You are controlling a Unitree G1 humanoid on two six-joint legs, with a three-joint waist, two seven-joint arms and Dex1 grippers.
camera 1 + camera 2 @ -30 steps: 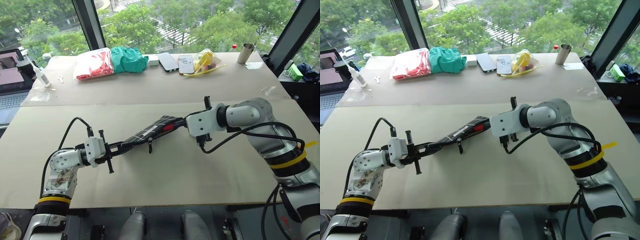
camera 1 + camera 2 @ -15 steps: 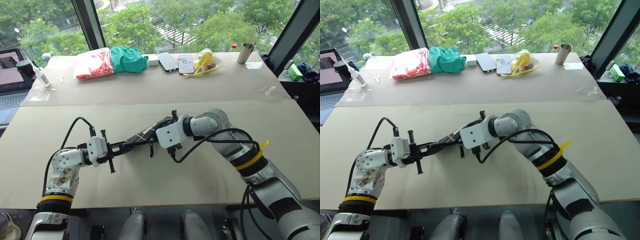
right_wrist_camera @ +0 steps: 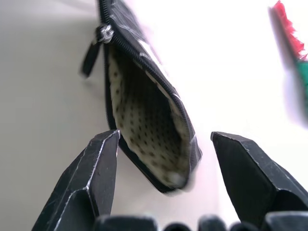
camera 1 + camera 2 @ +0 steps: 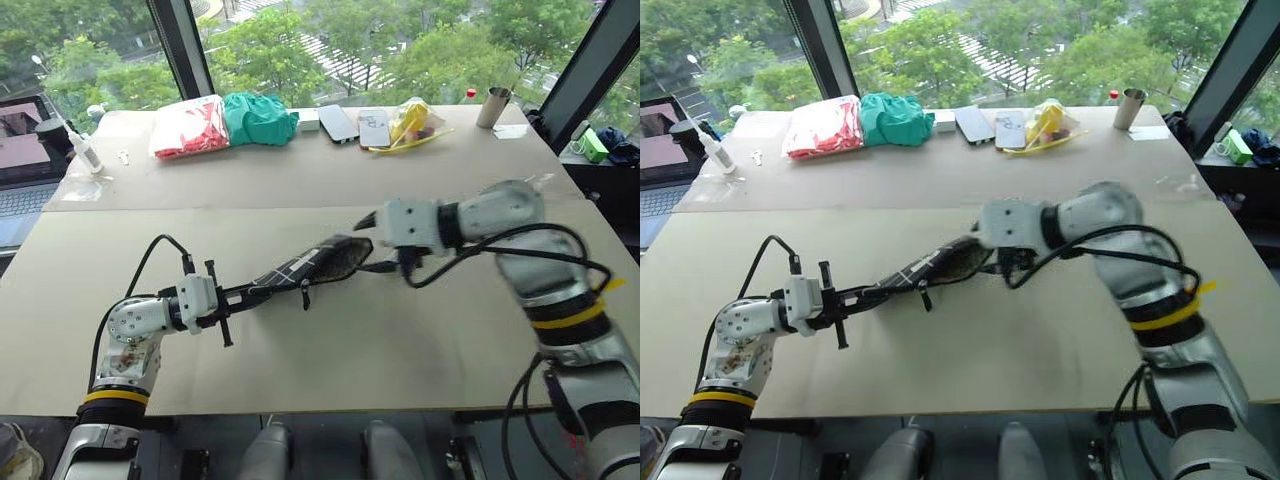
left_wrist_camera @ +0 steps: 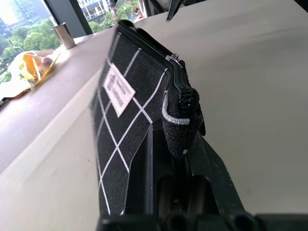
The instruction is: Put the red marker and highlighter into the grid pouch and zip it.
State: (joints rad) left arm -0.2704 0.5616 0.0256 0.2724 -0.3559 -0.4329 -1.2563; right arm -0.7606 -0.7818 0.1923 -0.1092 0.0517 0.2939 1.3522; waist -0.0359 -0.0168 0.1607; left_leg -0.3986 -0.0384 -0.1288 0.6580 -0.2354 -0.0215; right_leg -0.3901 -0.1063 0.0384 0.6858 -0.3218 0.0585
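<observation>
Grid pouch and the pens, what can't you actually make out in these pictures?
- Red marker and highlighter: the right wrist view looks into the grid pouch, but its dotted lining hides whatever lies deeper.
- Label text: in the left wrist view the white label is too small and angled to read.
- Left gripper: the pouch covers its fingertips.
- Right gripper: open at the pouch mouth; contact unclear.

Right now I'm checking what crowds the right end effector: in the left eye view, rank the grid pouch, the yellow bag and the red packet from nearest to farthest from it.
1. Grid pouch: its open mouth sits just before the right end effector.
2. Yellow bag: beyond it, on the table's far edge.
3. Red packet: far edge, well off to the left.
</observation>
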